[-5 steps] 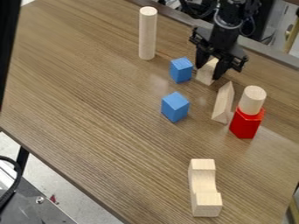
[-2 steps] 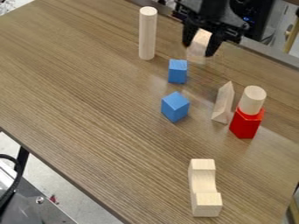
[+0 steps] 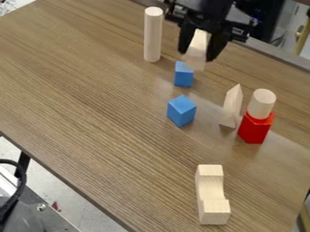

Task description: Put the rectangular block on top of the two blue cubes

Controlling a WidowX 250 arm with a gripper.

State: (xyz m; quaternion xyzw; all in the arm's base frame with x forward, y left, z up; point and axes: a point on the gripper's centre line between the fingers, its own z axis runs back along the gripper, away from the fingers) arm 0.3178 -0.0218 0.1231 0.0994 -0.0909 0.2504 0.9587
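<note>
My gripper (image 3: 197,55) hangs at the upper middle of the view, shut on a pale wooden rectangular block (image 3: 196,50). The block is held above the table, just behind and slightly over the farther blue cube (image 3: 184,74); whether they touch I cannot tell. The nearer blue cube (image 3: 181,110) stands on the table closer to the camera, with a gap between the two cubes.
A tall wooden cylinder (image 3: 153,34) stands left of the gripper. Right of the cubes are a wooden triangular block (image 3: 231,107) and a red block (image 3: 255,128) with a short cylinder (image 3: 261,103) on top. A notched wooden block (image 3: 211,195) lies near the front.
The gripper has lifted the rectangular block and moved it left, towards the farther blue cube. That cube has turned slightly. The triangular block has not moved.
</note>
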